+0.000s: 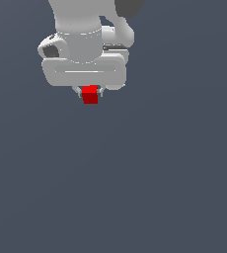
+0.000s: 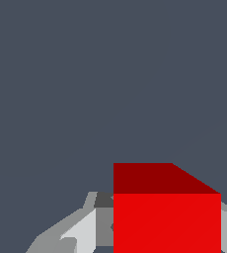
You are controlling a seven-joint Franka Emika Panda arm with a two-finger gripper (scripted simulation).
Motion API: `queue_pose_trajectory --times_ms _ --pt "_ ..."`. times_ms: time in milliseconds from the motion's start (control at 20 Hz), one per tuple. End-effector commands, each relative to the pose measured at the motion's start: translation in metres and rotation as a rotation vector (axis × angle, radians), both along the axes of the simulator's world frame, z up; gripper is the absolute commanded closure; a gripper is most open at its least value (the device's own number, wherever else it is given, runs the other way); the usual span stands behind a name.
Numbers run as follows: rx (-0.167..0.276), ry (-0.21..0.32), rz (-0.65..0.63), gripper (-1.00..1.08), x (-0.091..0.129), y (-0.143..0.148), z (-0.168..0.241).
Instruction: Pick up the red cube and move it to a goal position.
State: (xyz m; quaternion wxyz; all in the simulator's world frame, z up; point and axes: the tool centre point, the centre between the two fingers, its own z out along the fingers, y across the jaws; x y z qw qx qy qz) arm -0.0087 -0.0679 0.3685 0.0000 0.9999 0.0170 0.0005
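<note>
Exterior view: the gripper (image 1: 90, 92) hangs under the white arm, its two short fingers pinching the red cube (image 1: 90, 94) between them. Wrist view: the red cube (image 2: 167, 217) sits huge between the grey fingers (image 2: 78, 232), touching them.

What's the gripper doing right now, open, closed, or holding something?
Gripper: closed on the red cube, a finger on each side.

red cube (image 1: 90, 94) between end effector (image 1: 90, 92) fingers, under arm
</note>
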Motion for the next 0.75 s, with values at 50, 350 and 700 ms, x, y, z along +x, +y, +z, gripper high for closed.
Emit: queue_pose_trajectory --times_ms 50,350,700 --pt "0.000 0.001 0.000 1.08 -0.005 0.002 0.031" --pt "0.000 0.001 0.000 1.08 -0.008 0.004 0.063" --pt "0.000 0.001 0.000 1.08 -0.009 0.004 0.076"
